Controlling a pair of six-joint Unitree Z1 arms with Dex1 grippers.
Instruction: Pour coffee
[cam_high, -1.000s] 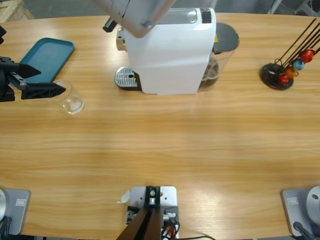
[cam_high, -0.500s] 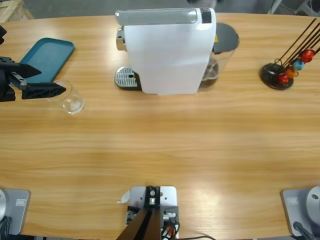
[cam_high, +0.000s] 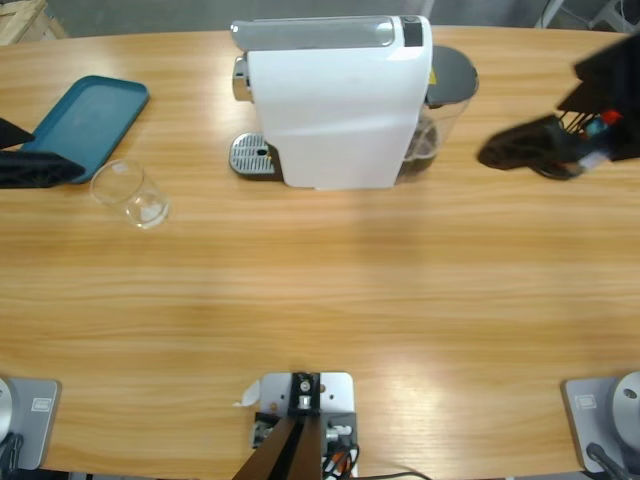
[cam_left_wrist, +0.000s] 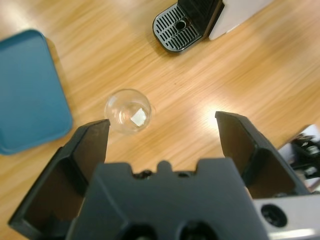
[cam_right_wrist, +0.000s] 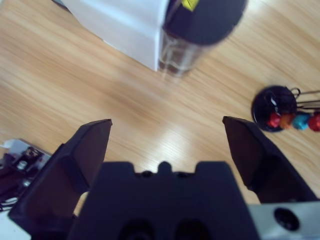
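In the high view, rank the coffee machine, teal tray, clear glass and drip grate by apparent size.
1. white coffee machine
2. teal tray
3. clear glass
4. drip grate. It looks close to the glass and is partly hidden under the machine, so this order is unsure.

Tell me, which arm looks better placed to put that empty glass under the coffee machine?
Probably the left: its gripper hangs open right over the glass, while the right gripper faces the machine's far side.

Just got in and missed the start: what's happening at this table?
Nothing is held. The left claw hangs open above an empty glass beside the blue tray. The right claw, also open, hangs near the coffee machine and the capsule stand. No coffee is poured.
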